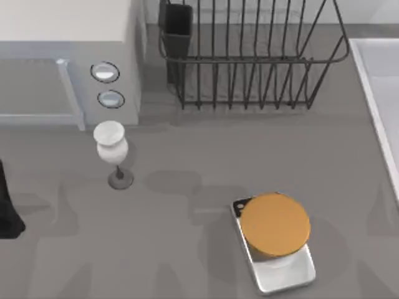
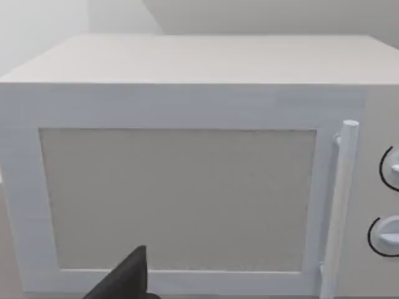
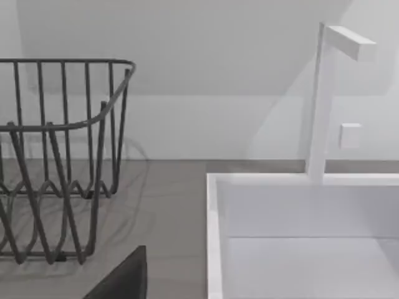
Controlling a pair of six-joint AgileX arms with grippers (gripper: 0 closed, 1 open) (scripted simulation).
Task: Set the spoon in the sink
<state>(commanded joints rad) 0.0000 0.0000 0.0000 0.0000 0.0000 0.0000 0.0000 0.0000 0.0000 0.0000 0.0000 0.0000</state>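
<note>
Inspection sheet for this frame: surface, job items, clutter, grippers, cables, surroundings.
Surface: grey table, no spills seen.
Job's things: sink at the table's right edge, white faucet on its back rim; the visible part of the basin is bare.
Clutter: white goblet upright near the microwave; orange disc lying on a silver slab; dark wire dish rack at the back.
Grippers: left gripper faces the microwave door; right gripper faces the sink and rack.
Cables: nothing seen.
Surroundings: plain pale wall behind the table.
</note>
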